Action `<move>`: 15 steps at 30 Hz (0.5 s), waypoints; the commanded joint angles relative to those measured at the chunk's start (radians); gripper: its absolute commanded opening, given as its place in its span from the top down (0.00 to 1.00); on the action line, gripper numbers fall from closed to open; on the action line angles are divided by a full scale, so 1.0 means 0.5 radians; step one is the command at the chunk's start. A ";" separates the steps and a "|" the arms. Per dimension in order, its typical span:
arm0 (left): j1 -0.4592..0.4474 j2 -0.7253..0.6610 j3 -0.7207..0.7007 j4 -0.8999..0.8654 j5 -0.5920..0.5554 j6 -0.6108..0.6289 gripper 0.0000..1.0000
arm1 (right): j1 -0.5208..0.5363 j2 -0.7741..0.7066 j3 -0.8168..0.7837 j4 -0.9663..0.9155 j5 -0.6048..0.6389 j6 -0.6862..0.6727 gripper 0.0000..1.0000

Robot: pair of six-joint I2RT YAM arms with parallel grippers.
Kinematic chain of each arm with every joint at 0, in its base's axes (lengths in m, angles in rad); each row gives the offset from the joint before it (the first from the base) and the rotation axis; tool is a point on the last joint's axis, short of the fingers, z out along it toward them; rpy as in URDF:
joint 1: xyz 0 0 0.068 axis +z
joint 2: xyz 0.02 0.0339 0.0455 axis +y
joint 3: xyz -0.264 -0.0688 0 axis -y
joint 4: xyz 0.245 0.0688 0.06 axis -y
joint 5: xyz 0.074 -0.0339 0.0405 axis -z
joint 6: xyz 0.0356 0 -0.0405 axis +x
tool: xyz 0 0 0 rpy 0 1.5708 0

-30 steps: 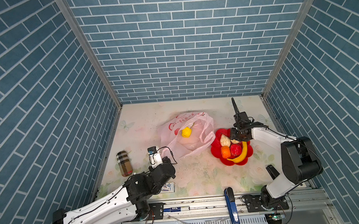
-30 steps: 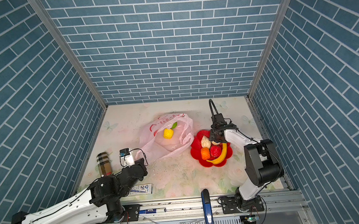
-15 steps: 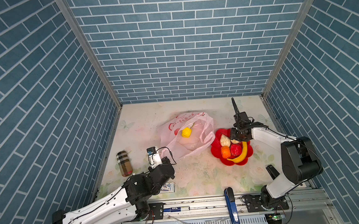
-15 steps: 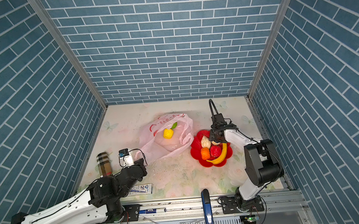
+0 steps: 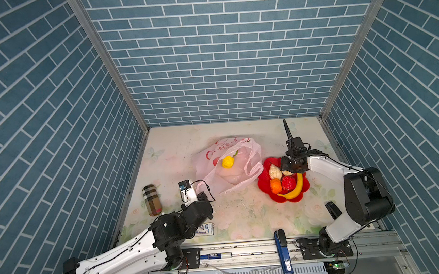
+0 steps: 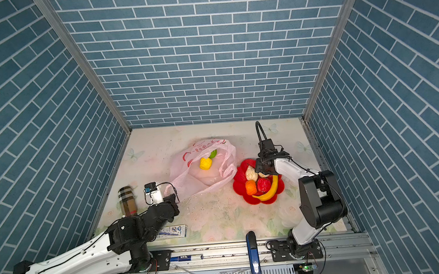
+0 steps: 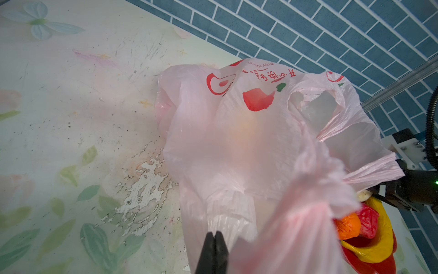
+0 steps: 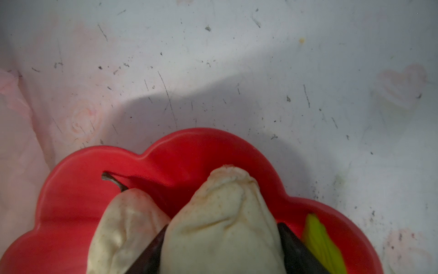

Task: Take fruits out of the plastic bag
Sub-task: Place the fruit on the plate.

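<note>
The pale-pink plastic bag (image 5: 238, 180) (image 6: 211, 182) (image 7: 237, 142) lies mid-table with a yellow lumpy fruit (image 5: 227, 162) (image 6: 205, 163) at its mouth. My left gripper (image 5: 202, 194) (image 7: 214, 234) is shut on the bag's thin film near a handle. To the right, the red flower-shaped plate (image 5: 265, 178) (image 8: 94, 178) holds a beige fruit (image 5: 274, 171), an orange one (image 5: 275, 185), a red one (image 5: 288, 182) and a banana (image 5: 294, 189). My right gripper (image 5: 288, 171) (image 8: 222, 227) hangs low over the plate, its fingers against both sides of a second beige pointed fruit (image 8: 225, 213).
A plaid-patterned cylinder (image 5: 152, 200) lies by the left wall. A small carton (image 5: 205, 229) sits at the front edge beside my left arm. A blue tool (image 5: 283, 247) rests on the front rail. Brick walls close in three sides.
My left arm has stayed almost still with the bag's handle. My right gripper stays over the plate around the beige fruit.
</note>
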 commanded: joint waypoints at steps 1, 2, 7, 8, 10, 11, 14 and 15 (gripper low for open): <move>-0.009 -0.009 -0.029 -0.018 -0.008 0.006 1.00 | -0.005 -0.082 -0.008 -0.046 -0.010 0.013 0.32; -0.010 -0.005 -0.026 -0.017 -0.008 0.011 1.00 | -0.004 -0.089 -0.004 -0.051 -0.014 0.012 0.31; -0.009 0.003 -0.026 0.003 -0.006 0.020 1.00 | 0.001 -0.156 0.036 -0.098 -0.033 -0.008 0.30; -0.010 0.008 -0.024 0.001 -0.004 0.020 1.00 | 0.004 -0.171 0.047 -0.111 -0.030 -0.015 0.30; -0.011 0.007 -0.027 0.009 -0.005 0.023 1.00 | 0.006 -0.188 0.062 -0.138 -0.027 -0.021 0.29; -0.010 0.010 -0.029 0.011 -0.005 0.025 1.00 | 0.007 -0.195 0.071 -0.149 -0.029 -0.020 0.29; -0.011 0.009 -0.027 0.014 -0.001 0.025 1.00 | 0.015 -0.234 0.079 -0.170 -0.030 -0.028 0.29; -0.011 0.007 -0.026 0.014 -0.001 0.023 1.00 | 0.019 -0.246 0.085 -0.181 -0.030 -0.028 0.29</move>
